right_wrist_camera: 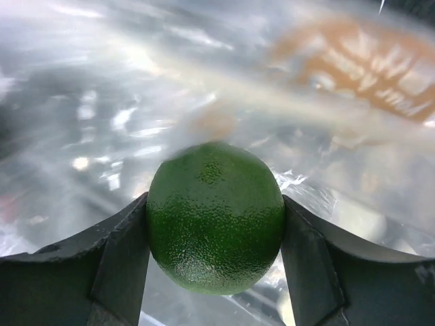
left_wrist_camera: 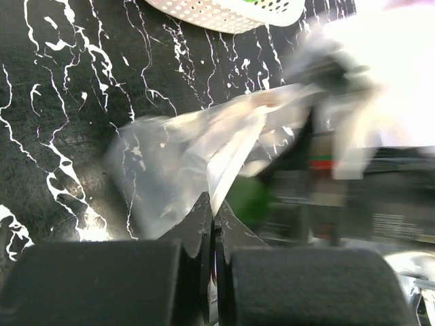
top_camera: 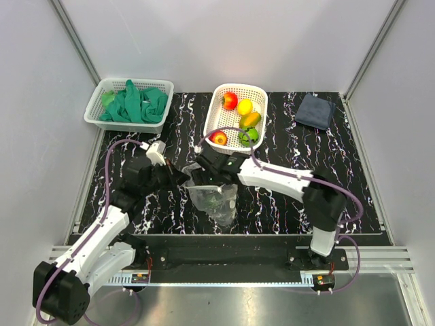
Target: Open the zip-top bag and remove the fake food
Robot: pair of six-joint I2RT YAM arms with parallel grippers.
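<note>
- The zip-top bag (top_camera: 216,202) lies at the centre of the top view on the black marbled table (top_camera: 272,210), with both arms meeting at its upper end.
- The left gripper (left_wrist_camera: 211,219) is pinched fully together, with the bag's film caught between its pads.
- The right gripper (right_wrist_camera: 215,227) reaches inside the bag, spread just enough to clamp a green lime (right_wrist_camera: 215,197) across its middle.
- The other fake food (top_camera: 239,117) sits in the white basket (top_camera: 209,119), upper middle.
- My advice: hold that film taut and draw the lime straight back out, so the plastic isn't dragged along.
</note>
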